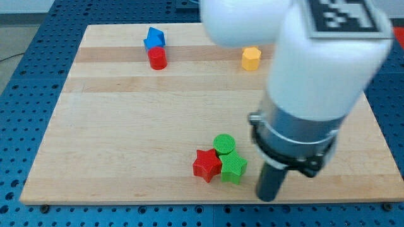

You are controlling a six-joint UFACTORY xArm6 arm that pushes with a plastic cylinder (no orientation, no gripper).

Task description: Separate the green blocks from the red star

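Note:
A red star [206, 164] lies near the board's bottom edge, a little right of centre. A green round block [224, 144] touches its upper right. A green star-like block [233, 168] touches its right side. The three form a tight cluster. My tip [267, 198] is at the end of the dark rod, just to the right of and slightly below the green star-like block, with a small gap between them. The arm's white and grey body hides the board's right part.
A blue block [153, 38] and a red cylinder [157, 58] touch each other at the top left. A yellow block [250, 58] sits at the top, right of centre. The wooden board [126, 126] ends close below the cluster.

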